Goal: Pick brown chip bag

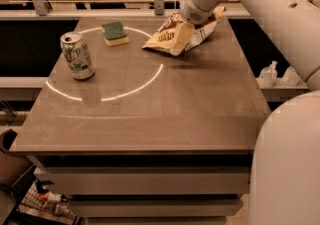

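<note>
The brown chip bag [159, 38], tan and dark brown with a wrinkled foil surface, lies at the far right of the brown table [150, 114]. Its left tip rests on the white circle line and its right end is raised. My gripper [183, 35] reaches down from the upper right over the middle of the bag. One cream finger [181, 40] lies across the bag's front and the fingers are still open. The other finger is hidden behind the bag and the wrist.
A green-and-white soda can [76, 55] stands at the left. A green-and-yellow sponge [115, 34] lies at the far middle. Two small bottles [270, 74] sit on a shelf beyond the right edge. My white arm fills the right side.
</note>
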Motion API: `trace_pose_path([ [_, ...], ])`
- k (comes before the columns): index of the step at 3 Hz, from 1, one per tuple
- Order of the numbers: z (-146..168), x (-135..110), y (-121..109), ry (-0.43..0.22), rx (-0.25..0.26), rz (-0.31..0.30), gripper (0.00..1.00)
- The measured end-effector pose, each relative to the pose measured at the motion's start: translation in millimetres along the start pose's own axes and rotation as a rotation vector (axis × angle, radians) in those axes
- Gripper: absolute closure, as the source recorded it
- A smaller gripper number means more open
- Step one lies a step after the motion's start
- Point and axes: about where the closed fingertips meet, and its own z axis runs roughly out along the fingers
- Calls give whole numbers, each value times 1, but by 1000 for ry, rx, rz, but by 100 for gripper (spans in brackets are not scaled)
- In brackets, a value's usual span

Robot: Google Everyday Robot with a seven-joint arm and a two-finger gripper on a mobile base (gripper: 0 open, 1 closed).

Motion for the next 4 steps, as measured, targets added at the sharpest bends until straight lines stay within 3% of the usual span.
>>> trace_pose_path([
  [1,15,-2,-1,-2,-31,4,11],
  [2,31,-9,5,-7,-77,4,34],
  [4,38,-10,9,-7,-88,2,80],
])
